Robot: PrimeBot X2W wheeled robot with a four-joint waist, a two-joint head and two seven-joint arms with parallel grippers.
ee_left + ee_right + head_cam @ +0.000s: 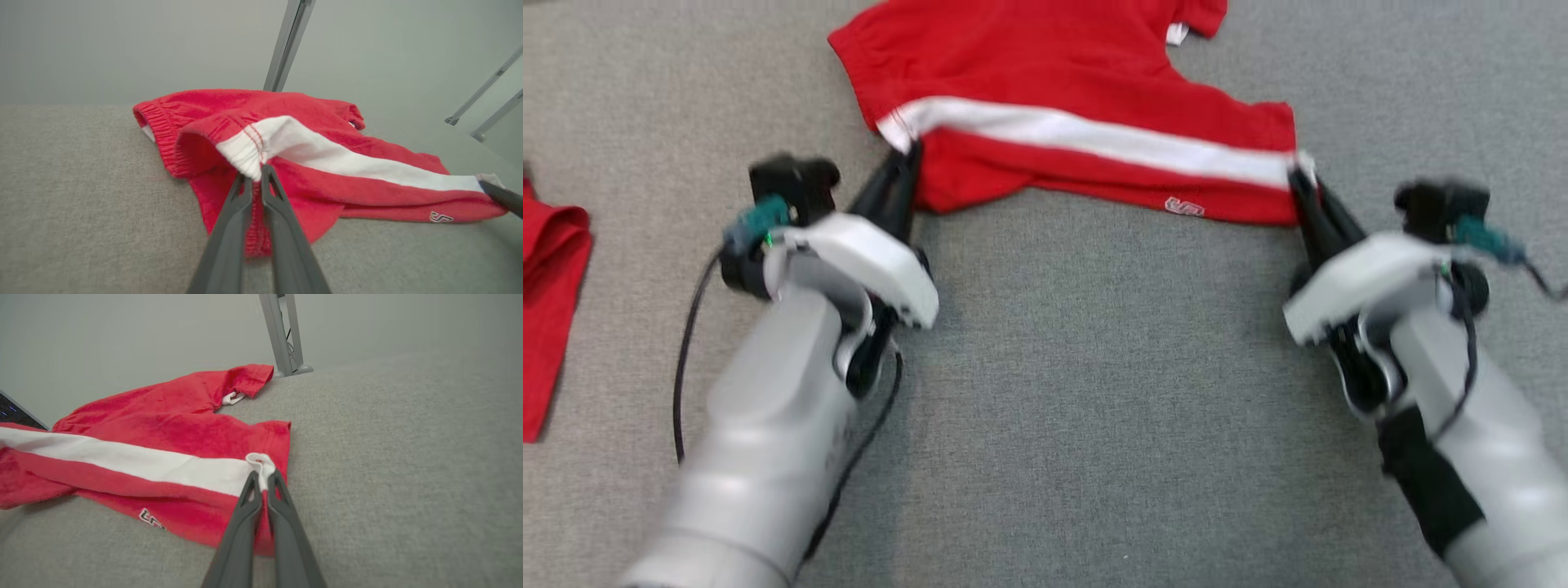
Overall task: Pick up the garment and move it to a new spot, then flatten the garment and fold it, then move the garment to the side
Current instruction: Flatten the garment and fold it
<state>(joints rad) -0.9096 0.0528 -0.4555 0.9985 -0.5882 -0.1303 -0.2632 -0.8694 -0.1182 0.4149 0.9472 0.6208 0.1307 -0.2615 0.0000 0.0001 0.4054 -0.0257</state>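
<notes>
So the red shorts were lying on the grey fabric surface, toward its far side, white stripe facing the robot. The left gripper was pinched tight on the waistband end of that stripe and the right gripper on the leg-hem end, both with cloth between the fingers. It looked to me like the flattening step, since the fabric was bunched and doubled over near the left grip. Next move probably called for drawing both ends apart evenly, without losing either pinch.

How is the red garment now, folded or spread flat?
Partly folded, not flat: the garment doubles under along its white stripe.
</notes>
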